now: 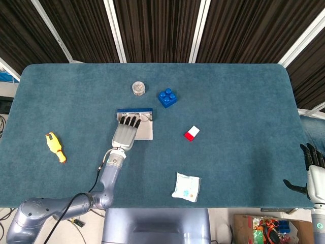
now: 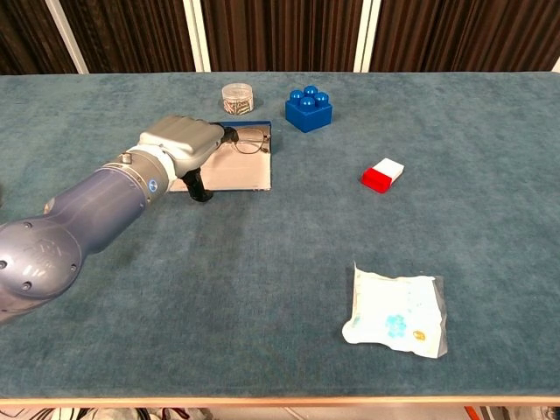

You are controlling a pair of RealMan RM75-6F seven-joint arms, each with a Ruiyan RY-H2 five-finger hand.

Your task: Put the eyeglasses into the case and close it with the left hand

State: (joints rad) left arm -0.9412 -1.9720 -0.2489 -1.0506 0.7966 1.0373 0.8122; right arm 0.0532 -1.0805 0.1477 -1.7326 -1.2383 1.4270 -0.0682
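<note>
The left hand [image 1: 126, 131] lies palm-down over the open case [image 2: 234, 166], its fingers [image 1: 131, 121] stretched toward the far edge and resting on or just above the eyeglasses [image 2: 248, 140]; whether it grips them I cannot tell, since the palm hides the contact. The eyeglasses sit inside the case, against its blue far wall, partly under the fingertips, with one lens and a temple showing to the right of the hand in the chest view. The case lies open and flat, a little left of the tabletop [image 1: 244, 96] middle, its pale lining bare on the near right part. The right hand [image 1: 313, 173] hangs beyond the tabletop's right edge near the front corner, fingers apart and holding nothing. Just beyond the case, toward the far edge, stands a small clear jar [image 1: 138, 88], and beside it to the right a blue block [image 1: 167, 97]. A red-and-white eraser [image 1: 191, 133] lies right of the case, apart from it. A white packet [image 1: 186, 187] lies near the front edge. A yellow toy [image 1: 55, 147] lies close to the left edge.
</note>
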